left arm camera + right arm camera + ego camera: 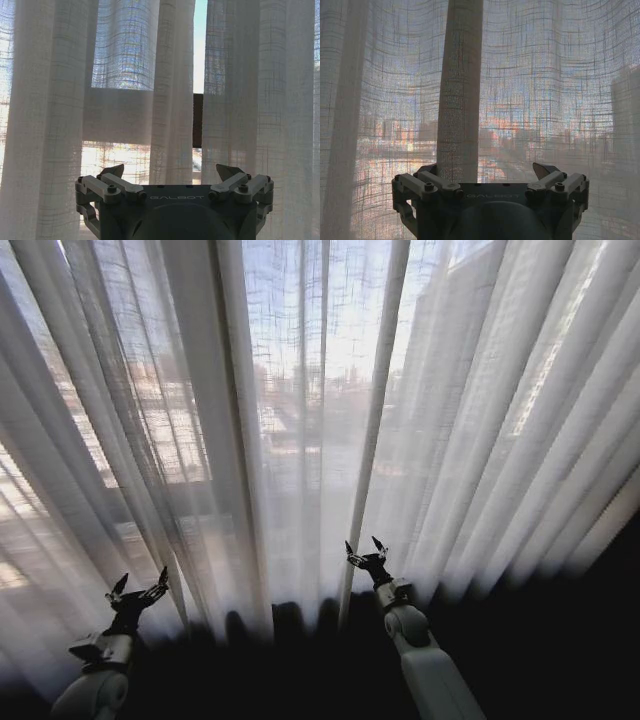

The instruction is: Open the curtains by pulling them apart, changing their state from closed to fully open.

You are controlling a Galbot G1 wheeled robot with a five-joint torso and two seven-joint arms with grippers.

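Head view: two robot arms reach toward the tall sheer white pleated curtains (320, 420), which hang closed across the whole window ahead, city buildings showing faintly through the weave. The left gripper (139, 590) sits low at the left and the right gripper (366, 550) just right of centre, each with its two fingers spread and nothing between them.

Left wrist view: the left gripper (170, 172), released, faces the fabric (60, 100) where a narrow slit of open sky shows between two folds; a dark horizontal window rail crosses behind that gap.

Right wrist view: the right gripper (487, 169) is likewise released, with one thick rolled pleat (460, 90) hanging close to one finger.

The likely risk is that thin cloth slips from the fingers, or that only a single fold gets caught, so the panels bunch rather than part.

Count: two grippers, one visible gap.
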